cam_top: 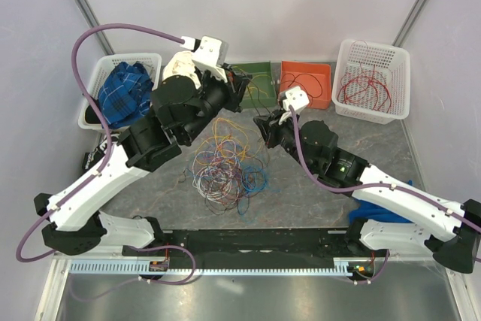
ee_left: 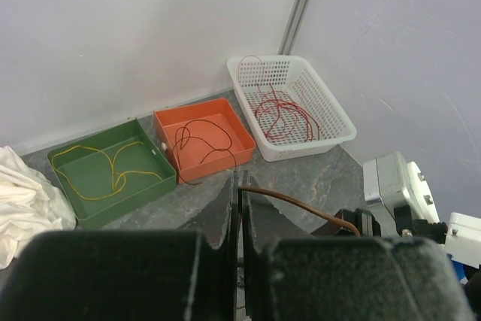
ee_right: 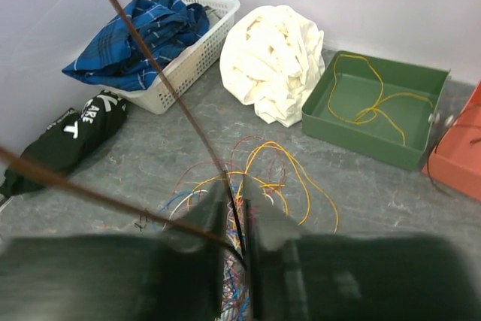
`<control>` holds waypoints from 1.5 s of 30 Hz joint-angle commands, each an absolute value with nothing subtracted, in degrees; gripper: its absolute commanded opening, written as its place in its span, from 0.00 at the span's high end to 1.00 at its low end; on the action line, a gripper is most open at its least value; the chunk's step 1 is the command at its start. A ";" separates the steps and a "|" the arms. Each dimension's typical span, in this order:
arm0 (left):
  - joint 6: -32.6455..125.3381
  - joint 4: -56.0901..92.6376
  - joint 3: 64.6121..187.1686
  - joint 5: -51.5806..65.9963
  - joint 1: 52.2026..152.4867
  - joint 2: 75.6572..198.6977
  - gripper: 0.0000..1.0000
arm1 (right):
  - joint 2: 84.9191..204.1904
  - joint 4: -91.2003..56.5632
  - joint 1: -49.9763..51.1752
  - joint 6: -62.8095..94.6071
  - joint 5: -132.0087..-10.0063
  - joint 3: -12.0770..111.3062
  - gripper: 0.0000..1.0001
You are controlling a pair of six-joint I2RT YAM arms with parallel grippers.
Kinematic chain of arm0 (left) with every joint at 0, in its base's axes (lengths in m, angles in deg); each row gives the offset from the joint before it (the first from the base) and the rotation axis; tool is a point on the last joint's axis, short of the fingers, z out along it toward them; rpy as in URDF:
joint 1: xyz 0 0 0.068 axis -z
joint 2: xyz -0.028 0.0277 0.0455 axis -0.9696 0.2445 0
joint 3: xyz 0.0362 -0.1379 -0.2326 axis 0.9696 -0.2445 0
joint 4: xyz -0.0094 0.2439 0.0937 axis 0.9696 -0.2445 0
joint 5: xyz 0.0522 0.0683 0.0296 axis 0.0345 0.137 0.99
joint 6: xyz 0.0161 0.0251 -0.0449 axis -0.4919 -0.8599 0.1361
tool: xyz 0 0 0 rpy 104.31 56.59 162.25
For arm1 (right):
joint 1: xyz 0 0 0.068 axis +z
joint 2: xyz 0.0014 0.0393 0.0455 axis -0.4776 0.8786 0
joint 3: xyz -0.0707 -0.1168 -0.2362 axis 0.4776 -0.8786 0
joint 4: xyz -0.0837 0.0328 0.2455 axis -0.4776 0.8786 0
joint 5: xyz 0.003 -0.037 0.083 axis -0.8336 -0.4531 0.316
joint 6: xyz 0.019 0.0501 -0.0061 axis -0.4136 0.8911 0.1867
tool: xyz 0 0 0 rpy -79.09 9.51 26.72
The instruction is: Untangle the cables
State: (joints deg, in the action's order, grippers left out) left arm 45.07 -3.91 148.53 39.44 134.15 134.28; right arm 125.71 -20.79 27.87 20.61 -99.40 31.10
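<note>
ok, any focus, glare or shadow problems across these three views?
Top external: even light, soft shadows, sharp throughout, with only a faint sheen on the metal strip at the near edge. Left wrist: the left gripper is a dark, defocused mass, while the orange bin is crisp. Right wrist: the right gripper and the brown cable near the lens are blurred, and the tangled cables are sharp.

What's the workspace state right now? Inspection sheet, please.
surface: grey table, tangle lying mid-table.
job's things: cable tangle unsorted; yellow cable in green tray; dark cable in orange tray; red cables in white basket.
clutter: blue plaid cloth in left basket, white cloth, black lettered item.
grippers: left pincer shut on brown cable; right pincer shut on it too.
cables: purple hoses loop off the arms.
surroundings: white walls; metal corner posts.
</note>
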 commanded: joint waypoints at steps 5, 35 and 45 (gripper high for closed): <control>45.76 -2.64 146.02 41.04 134.12 131.56 0.70 | 122.37 -22.31 27.81 22.53 -96.32 31.81 1.00; 68.60 -2.64 100.40 37.71 134.20 105.98 0.00 | 162.25 -10.44 -7.34 28.86 -100.36 74.41 1.00; 71.15 -2.55 94.16 41.21 134.20 102.55 0.00 | 178.07 -10.27 -12.61 27.45 -98.95 89.28 1.00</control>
State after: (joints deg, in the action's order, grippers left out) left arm 67.98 -4.28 95.63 38.98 134.15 103.79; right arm 174.76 -8.13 -10.62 28.29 -99.60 83.04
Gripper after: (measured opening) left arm 0.993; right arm 0.010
